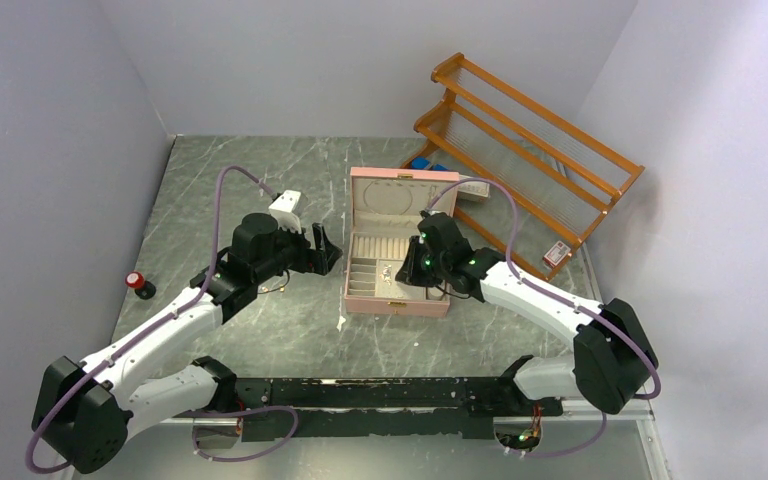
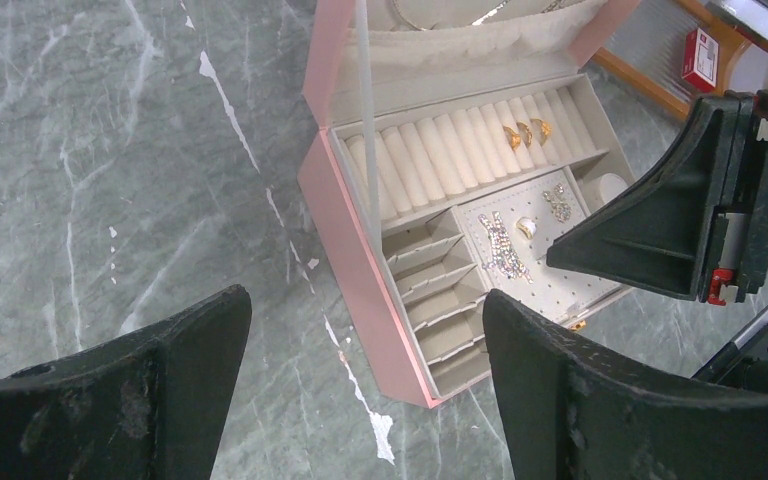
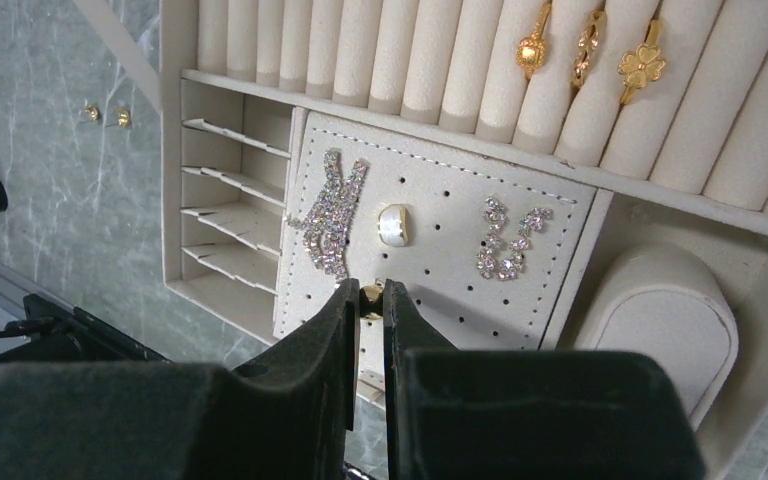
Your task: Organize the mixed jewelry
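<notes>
The pink jewelry box lies open mid-table. Three gold rings sit in its cream ring rolls. On the perforated pad lie rhinestone pieces and a white-and-gold ring. My right gripper hangs over the pad's front part, shut on a tiny gold piece at its fingertips. Two gold studs lie on the table left of the box. My left gripper is open and holds nothing, above the table beside the box's left wall.
An orange wooden rack leans at the back right, with a small red-and-white box at its foot. A red-topped black knob stands at the left table edge. Grey walls close in on three sides.
</notes>
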